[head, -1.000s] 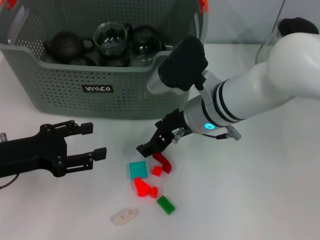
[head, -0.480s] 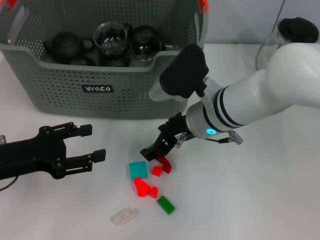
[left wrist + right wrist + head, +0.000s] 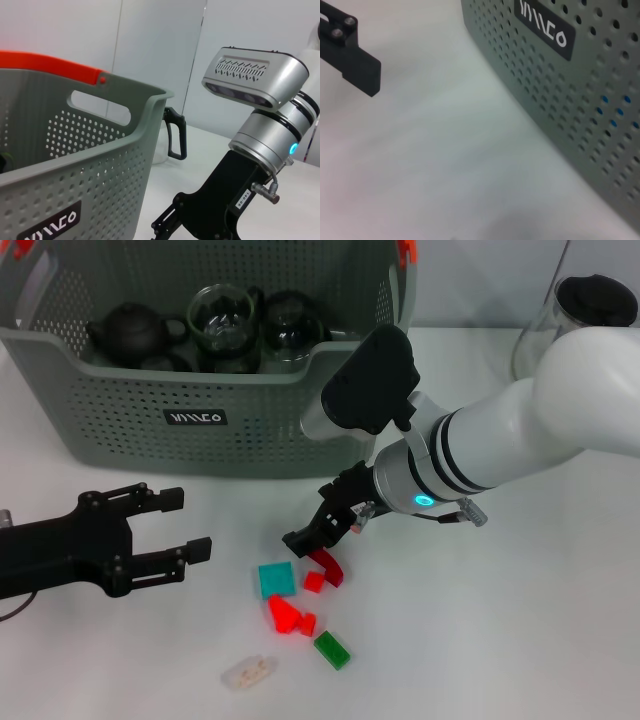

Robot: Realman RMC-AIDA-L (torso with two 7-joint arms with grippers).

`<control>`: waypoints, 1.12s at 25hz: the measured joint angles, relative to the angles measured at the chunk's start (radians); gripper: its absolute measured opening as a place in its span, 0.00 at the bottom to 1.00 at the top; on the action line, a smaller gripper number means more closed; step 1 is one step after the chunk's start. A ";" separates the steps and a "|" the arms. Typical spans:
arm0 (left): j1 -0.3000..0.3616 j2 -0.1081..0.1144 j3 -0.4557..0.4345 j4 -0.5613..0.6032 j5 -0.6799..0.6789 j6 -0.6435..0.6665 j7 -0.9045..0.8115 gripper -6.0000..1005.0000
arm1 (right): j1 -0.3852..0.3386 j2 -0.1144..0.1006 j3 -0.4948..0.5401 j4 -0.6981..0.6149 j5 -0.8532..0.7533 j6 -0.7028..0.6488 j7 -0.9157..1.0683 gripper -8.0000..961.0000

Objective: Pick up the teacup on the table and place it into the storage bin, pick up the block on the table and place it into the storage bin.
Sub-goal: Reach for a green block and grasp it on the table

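Right gripper (image 3: 312, 536) low over the red block (image 3: 327, 564), lined up to grab; grip state unclear. Left gripper (image 3: 190, 523) released, idle.

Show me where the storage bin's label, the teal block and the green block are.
storage bin label (image 3: 195, 418): head view, middle of the black label.
teal block (image 3: 276, 580): head view, its top face.
green block (image 3: 332, 649): head view, its top face.

Right tool (image 3: 303, 537) lowered, seemingly nearer red block (image 3: 325, 566)
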 joint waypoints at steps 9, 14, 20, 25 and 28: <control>0.000 0.000 0.000 -0.002 -0.002 -0.005 0.002 0.76 | 0.002 0.000 0.000 0.013 0.001 0.014 -0.006 0.86; 0.000 0.000 0.000 -0.002 0.000 -0.006 0.003 0.76 | 0.005 0.001 -0.005 0.015 0.012 0.019 -0.015 0.75; 0.000 0.000 0.000 -0.002 -0.001 -0.006 0.004 0.76 | 0.005 0.006 -0.011 0.018 0.015 0.035 -0.015 0.71; 0.000 0.000 -0.002 -0.002 -0.003 -0.005 0.005 0.76 | 0.004 0.008 -0.018 0.044 0.044 0.057 -0.015 0.71; 0.000 0.000 -0.002 -0.002 -0.004 -0.001 0.012 0.76 | 0.005 0.008 -0.031 0.053 0.067 0.069 -0.016 0.72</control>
